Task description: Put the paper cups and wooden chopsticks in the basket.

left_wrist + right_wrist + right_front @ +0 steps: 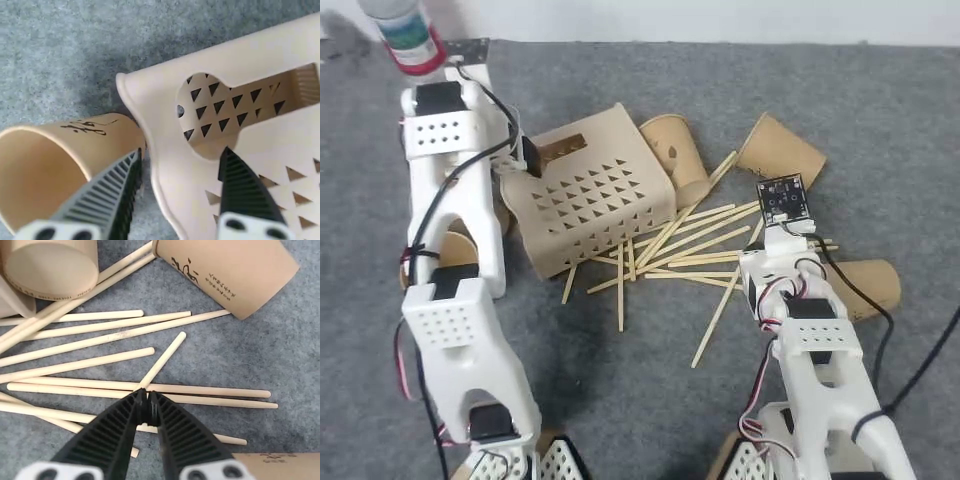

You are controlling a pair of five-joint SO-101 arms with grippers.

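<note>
Your work surface is a grey, carpet-like mat (880,120) that runs up to a white wall (720,20), with a clear plastic bottle with a red and green label (408,35) standing at the far left corner. The beige plastic basket with triangular perforations (590,200) lies tipped near the middle, one perforated wall facing up. Just beside its far corner a brown paper cup (672,150) lies on its side, and a second brown paper cup (782,150) lies farther right. The pale wooden chopsticks (680,245) are scattered across the mat from the basket's edge toward your right arm. A third brown paper cup (875,285) lies beside that arm, and a fourth (455,248) is partly hidden under your left arm. Your left arm stretches along the left side. The left gripper (180,170) is spread wide at the basket's handle end, one ribbed finger (115,190) over the lip of a cup lying against the basket, the other over the basket wall. Your right gripper (147,407) points down over the chopsticks with its tips pressed together at the end of one stick. You cannot tell whether that stick is pinched.
</note>
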